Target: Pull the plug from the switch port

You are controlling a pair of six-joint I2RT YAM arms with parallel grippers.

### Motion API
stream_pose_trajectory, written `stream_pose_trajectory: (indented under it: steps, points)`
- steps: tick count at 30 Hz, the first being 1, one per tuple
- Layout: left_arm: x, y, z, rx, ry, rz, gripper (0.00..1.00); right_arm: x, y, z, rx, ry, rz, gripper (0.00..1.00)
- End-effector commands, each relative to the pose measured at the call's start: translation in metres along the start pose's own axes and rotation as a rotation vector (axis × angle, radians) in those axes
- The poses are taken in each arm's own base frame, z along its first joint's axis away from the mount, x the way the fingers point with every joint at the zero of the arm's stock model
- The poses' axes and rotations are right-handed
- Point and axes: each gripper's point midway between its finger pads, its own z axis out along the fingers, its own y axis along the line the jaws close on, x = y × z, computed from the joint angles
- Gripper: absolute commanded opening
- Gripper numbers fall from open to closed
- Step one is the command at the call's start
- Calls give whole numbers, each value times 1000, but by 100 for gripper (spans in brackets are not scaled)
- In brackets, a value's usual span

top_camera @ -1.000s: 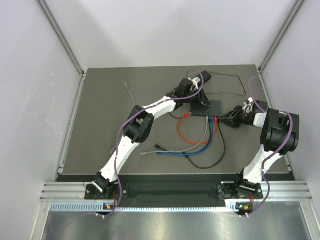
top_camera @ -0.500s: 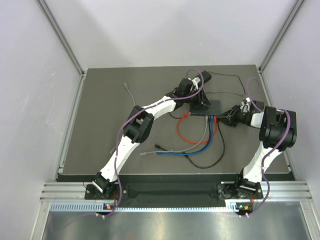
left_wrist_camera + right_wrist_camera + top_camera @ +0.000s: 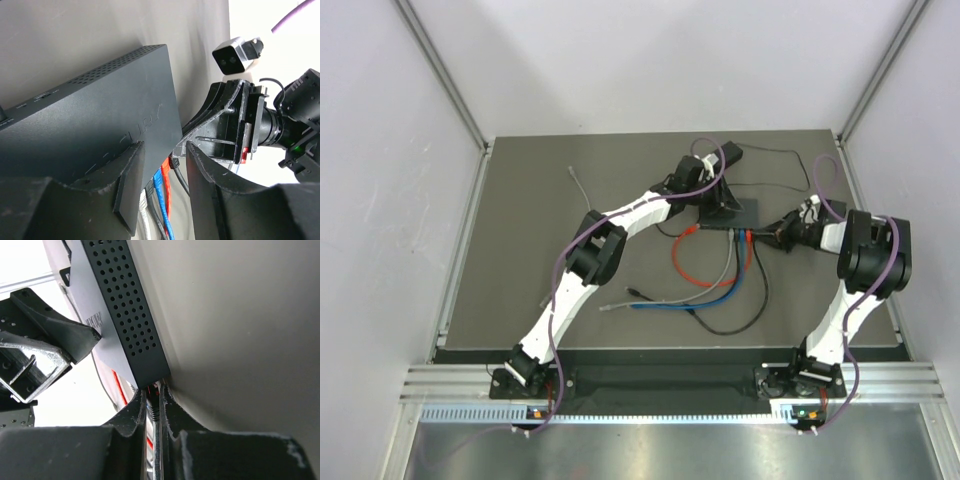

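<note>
The switch [image 3: 748, 213] is a flat dark grey box at the back middle of the mat, with several cables in its near edge. My left gripper [image 3: 718, 208] is partly open around its left part. In the left wrist view the switch [image 3: 100, 115] has its corner between my left gripper's [image 3: 164, 146] fingers. The black plug [image 3: 759, 236] sits in the rightmost port, and my right gripper [image 3: 772, 237] is shut on it. In the right wrist view the plug [image 3: 154, 412] is pinched between the narrow fingers of my right gripper [image 3: 154, 400], right below the perforated switch [image 3: 132, 325].
Red [image 3: 685, 265], blue [image 3: 720, 298] and grey [image 3: 728, 270] cables run from the other ports toward me, beside a black cable loop [image 3: 740, 325]. A black adapter block [image 3: 728, 158] with a thin cord [image 3: 785, 152] lies behind the switch. A loose grey wire [image 3: 578, 180] lies at the back left.
My right gripper has slid left to the switch's right end and closed on the black plug. The left arm and the switch have not moved.
</note>
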Motion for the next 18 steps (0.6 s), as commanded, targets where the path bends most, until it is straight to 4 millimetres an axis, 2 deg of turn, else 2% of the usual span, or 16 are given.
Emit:
stream_pose_trajectory:
  steps: [1, 3, 5, 6, 7, 8, 9, 11, 13, 16, 18]
  points:
    - [31, 52, 6, -131, 74, -86, 45, -8, -1, 6, 66, 8, 13, 0]
    - [34, 54, 10, -113, 83, -110, 45, -7, 1, 9, 64, 69, 17, 0]
    - [34, 54, 13, -93, 83, -116, 45, 4, -9, 7, 108, 143, 10, 0]
    - [34, 53, 14, -85, 81, -125, 45, -6, -4, 6, 120, 143, -37, 0]
    - [34, 52, 15, -76, 82, -129, 45, 4, -15, -1, 177, 209, -75, 0]
    - [35, 55, 17, -73, 83, -136, 45, 4, -28, 0, 233, 231, -101, 0]
    - [34, 53, 19, -67, 82, -138, 45, -5, -27, -2, 248, 230, -147, 0]
    - [32, 55, 22, -61, 78, -144, 45, -3, -44, -8, 320, 253, -175, 0]
    - [33, 55, 24, -56, 79, -151, 45, -5, -47, -9, 374, 274, -279, 0]
    - [32, 57, 26, -55, 76, -157, 45, -7, -33, -5, 328, 237, -300, 0]
    - [32, 59, 27, -57, 77, -164, 45, 0, -17, 0, 222, 250, -271, 0]
